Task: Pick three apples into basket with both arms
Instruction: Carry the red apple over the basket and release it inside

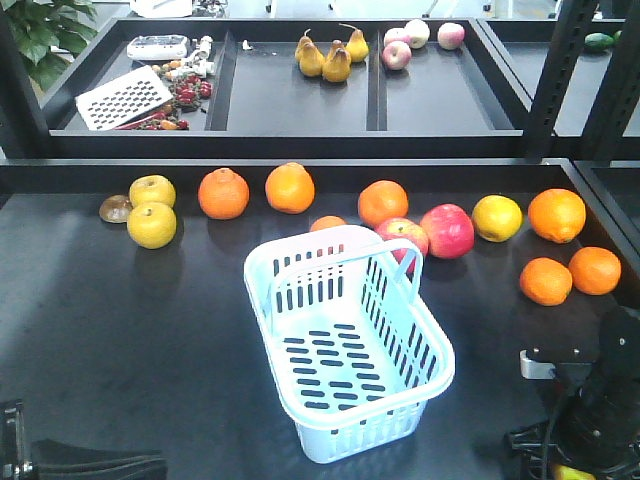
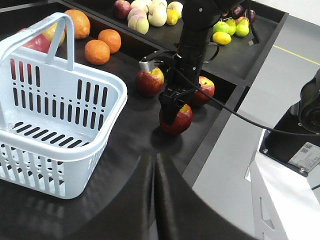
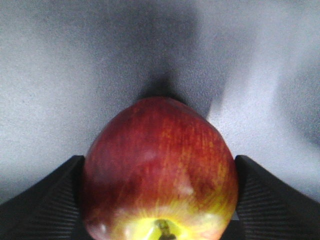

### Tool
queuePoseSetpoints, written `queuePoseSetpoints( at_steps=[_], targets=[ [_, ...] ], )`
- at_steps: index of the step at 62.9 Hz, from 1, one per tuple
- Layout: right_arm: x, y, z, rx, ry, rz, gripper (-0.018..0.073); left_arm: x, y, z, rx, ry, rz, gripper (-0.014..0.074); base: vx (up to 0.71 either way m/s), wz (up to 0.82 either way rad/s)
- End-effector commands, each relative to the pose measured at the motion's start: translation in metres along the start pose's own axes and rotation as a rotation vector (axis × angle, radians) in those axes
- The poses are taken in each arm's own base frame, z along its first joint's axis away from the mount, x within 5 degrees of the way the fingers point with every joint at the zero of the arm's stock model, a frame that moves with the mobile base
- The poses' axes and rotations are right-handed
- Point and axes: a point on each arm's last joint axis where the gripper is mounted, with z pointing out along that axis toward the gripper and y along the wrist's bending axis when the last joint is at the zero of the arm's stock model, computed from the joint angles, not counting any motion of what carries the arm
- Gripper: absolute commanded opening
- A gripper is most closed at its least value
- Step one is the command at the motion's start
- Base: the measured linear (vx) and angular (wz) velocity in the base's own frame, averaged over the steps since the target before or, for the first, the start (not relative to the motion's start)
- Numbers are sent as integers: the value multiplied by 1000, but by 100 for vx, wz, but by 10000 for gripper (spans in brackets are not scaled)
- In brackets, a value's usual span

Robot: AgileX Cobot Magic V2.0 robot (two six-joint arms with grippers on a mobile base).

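The pale blue basket [image 1: 345, 345] stands empty mid-table, and its wall [image 2: 55, 150] fills the left of the left wrist view. Three dark-red apples lie near the table's right edge: one [image 2: 150, 81] behind, one [image 2: 202, 90] further right, one [image 2: 179, 120] in front. My right gripper [image 2: 172, 111] comes down on the front apple [image 3: 159, 180] and is shut on it, a finger [image 3: 50, 202] on each side. The apple sits at table level. My left gripper [image 2: 156, 159] is shut on nothing, hovering left of the basket. The left arm [image 1: 90, 462] shows at the bottom left.
A row of oranges [image 1: 223, 193], yellow fruits [image 1: 151, 225] and a glossy red apple [image 1: 447, 230] lies behind the basket. Two oranges [image 1: 570, 275] sit at right. The back shelf holds pears [image 1: 335, 60] and peaches [image 1: 415, 40]. The table's edge [image 2: 220, 130] drops off beside the apples.
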Motion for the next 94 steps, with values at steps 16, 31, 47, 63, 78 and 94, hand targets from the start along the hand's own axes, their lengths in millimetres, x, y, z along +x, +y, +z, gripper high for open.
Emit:
queuePoseSetpoints(
  at_steps=[16, 31, 47, 63, 78, 94],
  targets=[
    [19, 5, -78, -18, -223, -60, -14, -4, 1, -1, -24, 16, 47, -8, 0, 0],
    [61, 20, -150, -117, -564, -145, -8, -4, 1, -1, -23, 16, 47, -8, 0, 0],
    [75, 52, -183, -434, -813, -326, -4, -4, 1, -1, -23, 16, 47, -8, 0, 0],
    [39, 65, -172, -643, -846, -304, -3, -4, 1, -1, -23, 16, 47, -8, 0, 0],
    [-1, 95, -137, -534, -838, -388, -1, -4, 1, -1, -24, 16, 47, -8, 0, 0],
    [-28, 100, -127, -530, -812, -347, 148, -4, 1, -1, -25, 15, 47, -8, 0, 0]
  ],
)
